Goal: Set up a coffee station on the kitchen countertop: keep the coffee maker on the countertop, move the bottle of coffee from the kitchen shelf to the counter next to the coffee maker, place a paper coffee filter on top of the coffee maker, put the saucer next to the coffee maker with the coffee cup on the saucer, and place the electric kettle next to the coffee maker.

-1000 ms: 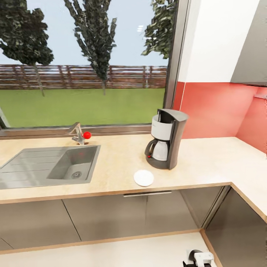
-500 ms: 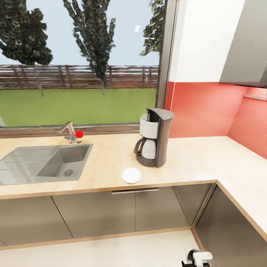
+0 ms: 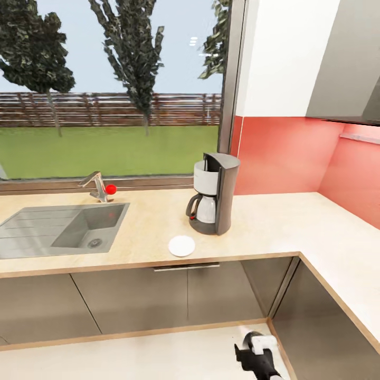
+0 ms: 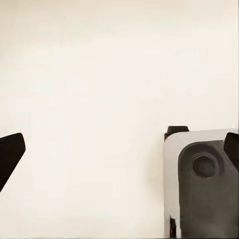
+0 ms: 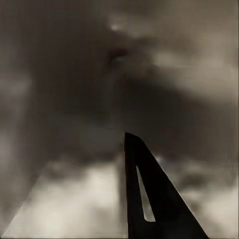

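Note:
The coffee maker, dark with a white upper housing and white carafe, stands on the kitchen countertop in front of the window's right post. The saucer, a small flat white plate, lies near the counter's front edge, just left of and in front of the coffee maker, with nothing on it. My right gripper hangs low over the floor by the corner cabinets; in the right wrist view it looks shut, its dark fingers meeting in a point. My left gripper is open over pale floor, holding nothing.
A steel sink with a faucet and a red knob sits at the counter's left. The counter turns a corner at the right under a red wall. Grey cabinet fronts stand below. Part of my base shows beside the left gripper.
The whole head view has shifted, so counter, sink and coffee maker now sit further left and slightly smaller. My right arm has risen into view at the bottom.

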Tool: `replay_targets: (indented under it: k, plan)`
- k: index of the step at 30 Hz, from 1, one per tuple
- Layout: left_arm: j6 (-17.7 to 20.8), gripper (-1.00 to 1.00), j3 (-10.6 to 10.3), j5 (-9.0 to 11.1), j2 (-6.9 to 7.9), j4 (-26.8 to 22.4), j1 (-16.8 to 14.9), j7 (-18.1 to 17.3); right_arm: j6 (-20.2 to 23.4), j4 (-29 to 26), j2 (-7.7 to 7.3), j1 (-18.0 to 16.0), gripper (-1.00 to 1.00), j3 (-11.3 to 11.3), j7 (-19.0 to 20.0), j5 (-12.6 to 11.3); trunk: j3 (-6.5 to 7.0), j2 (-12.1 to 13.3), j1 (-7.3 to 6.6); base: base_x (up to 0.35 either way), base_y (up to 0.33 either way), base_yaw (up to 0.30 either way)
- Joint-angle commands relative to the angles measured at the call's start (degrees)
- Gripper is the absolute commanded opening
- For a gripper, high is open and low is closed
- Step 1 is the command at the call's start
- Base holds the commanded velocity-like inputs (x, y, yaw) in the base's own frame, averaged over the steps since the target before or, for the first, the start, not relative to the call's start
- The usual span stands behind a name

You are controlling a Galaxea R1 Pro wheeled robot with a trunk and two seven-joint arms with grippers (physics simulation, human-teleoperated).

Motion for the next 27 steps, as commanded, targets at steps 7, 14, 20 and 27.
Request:
replay_targets:
  k: [7,14,20,27]
  plan:
    - [16.36,1.00,-0.20,-1.07,0.41,2.46,-0.01,7.61,-0.09,-19.18,5.95,-0.11,-1.00,-0.17,-0.19,0.41,-0.13,-0.12,0.03,0.000,0.000,0.000]
    - [18.53,1.00,-0.31,-3.65,0.40,5.17,-0.01,8.60,6.91,-37.23,8.06,-1.62,-1.00,1.59,-1.00,0.42,-0.13,-0.12,0.03,0.000,0.000,0.000]
    - [18.63,1.00,-0.29,-3.97,0.29,5.92,0.08,8.74,29.96,-43.66,8.06,-18.67,-1.00,9.35,-7.30,0.03,-0.13,-0.12,0.03,0.000,0.000,0.000]
    - [18.65,1.00,-0.29,-3.98,0.22,5.95,0.64,8.75,60.34,-42.07,8.06,-42.88,-1.00,9.90,-7.84,0.24,-0.13,-0.12,0.03,0.000,0.000,0.000]
